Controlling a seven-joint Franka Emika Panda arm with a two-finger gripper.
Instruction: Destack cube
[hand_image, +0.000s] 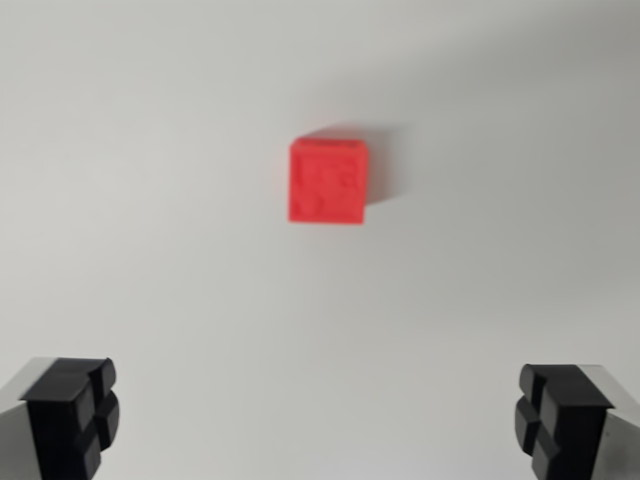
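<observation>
Red embossed cube (328, 181), matte white table (150, 200)

You see one red cube (329, 180) a little above the middle of the wrist view, sitting flat on a plain white surface (150, 250). Its top face points at you and looks roughly square, with faint raised or sunken marks too blurred to read. A thin strip of darker red side shows along its upper and right edges, and a soft shadow falls to its right. You cannot tell whether a second cube lies beneath it.
</observation>
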